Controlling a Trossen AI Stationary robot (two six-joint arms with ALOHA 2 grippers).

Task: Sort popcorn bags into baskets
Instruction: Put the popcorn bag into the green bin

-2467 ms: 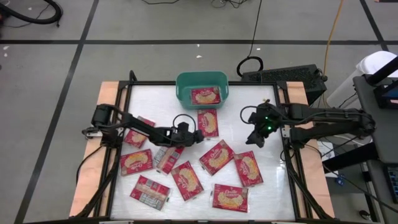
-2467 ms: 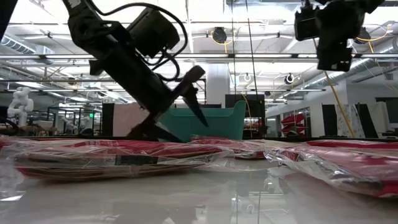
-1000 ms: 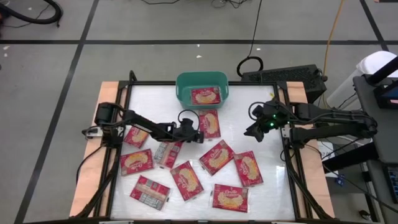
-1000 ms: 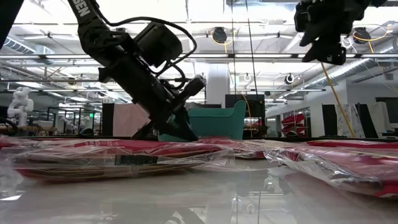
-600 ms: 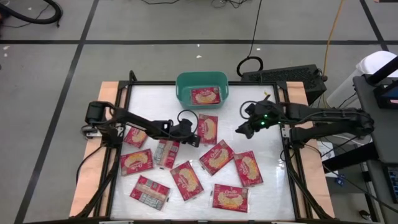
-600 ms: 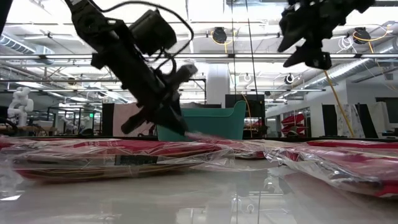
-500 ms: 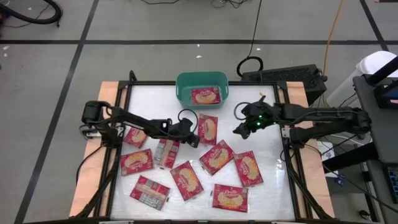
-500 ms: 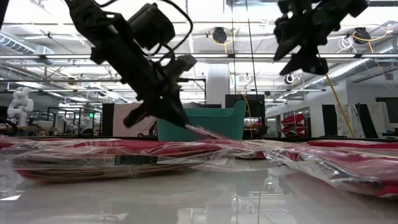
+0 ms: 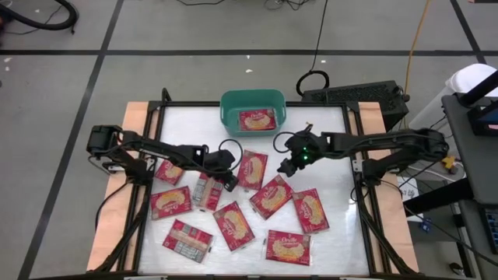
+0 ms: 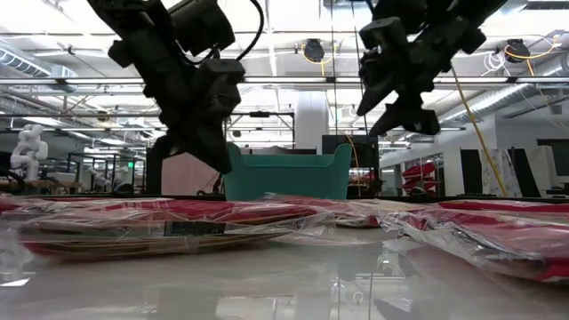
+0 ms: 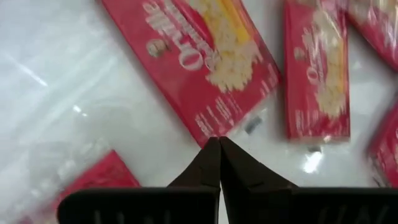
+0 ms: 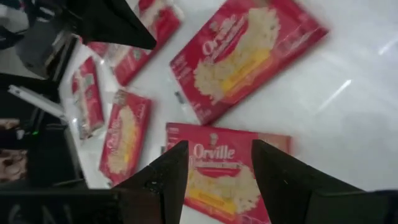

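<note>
Your right tool (image 9: pixel 285 169), fingers parted and empty, hovers over a flat, slippery-looking popcorn bag (image 9: pixel 271 195); pinch its edge.

Left claw (image 9: pixel 231 183) is pinched shut, hovering mid-table; right claw (image 9: pixel 283 169) hangs nearby, fingers parted.
</note>
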